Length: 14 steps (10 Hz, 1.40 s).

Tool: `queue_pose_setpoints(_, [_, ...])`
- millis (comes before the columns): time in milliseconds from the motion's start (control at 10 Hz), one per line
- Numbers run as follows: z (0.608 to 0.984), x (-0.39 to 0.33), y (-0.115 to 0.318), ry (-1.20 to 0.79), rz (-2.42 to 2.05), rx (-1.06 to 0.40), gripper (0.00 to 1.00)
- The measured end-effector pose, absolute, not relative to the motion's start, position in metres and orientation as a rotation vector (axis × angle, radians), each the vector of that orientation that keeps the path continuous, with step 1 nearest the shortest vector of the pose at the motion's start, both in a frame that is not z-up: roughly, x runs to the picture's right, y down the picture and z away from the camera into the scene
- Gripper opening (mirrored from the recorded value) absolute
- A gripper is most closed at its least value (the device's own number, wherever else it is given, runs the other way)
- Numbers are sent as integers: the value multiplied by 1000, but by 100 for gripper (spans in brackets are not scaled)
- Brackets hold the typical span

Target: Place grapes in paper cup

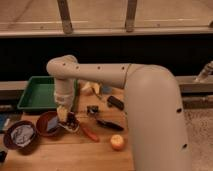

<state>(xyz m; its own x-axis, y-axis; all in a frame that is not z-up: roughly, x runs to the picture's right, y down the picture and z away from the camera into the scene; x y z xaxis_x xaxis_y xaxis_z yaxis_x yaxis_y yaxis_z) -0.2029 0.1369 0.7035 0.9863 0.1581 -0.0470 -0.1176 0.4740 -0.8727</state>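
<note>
Dark purple grapes (71,120) sit at your gripper (65,116), low over the wooden table (95,150) beside the brown-red bowl (48,123); can't tell jaw state. Apple (117,142) lies well apart.

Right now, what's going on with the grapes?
Tool low, beside brown-red bowl. Grapes at its tip, over table. Paper cup partly hidden. Black-handled tool, apple nearby.

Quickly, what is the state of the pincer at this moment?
Pincer: low over the table, right of the brown-red bowl, at the grapes; open or closed cannot be told.
</note>
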Motion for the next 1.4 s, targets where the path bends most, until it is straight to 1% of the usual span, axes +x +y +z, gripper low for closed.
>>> queue_pose_setpoints(100, [706,-204,138,-35,164,-1066,16])
queue_pose_setpoints(200, [709,-202,138,-21,170,-1065,31])
queue_pose_setpoints(400, [710,-196,134,-9,188,-1056,46])
queue_pose_setpoints(600, [710,-187,124,-5,220,-1034,68])
queue_pose_setpoints(700, [709,-184,120,-7,230,-1023,76])
queue_pose_setpoints(800, [708,-182,116,-10,238,-1014,80])
queue_pose_setpoints(1400, [702,-188,108,-54,240,-994,80])
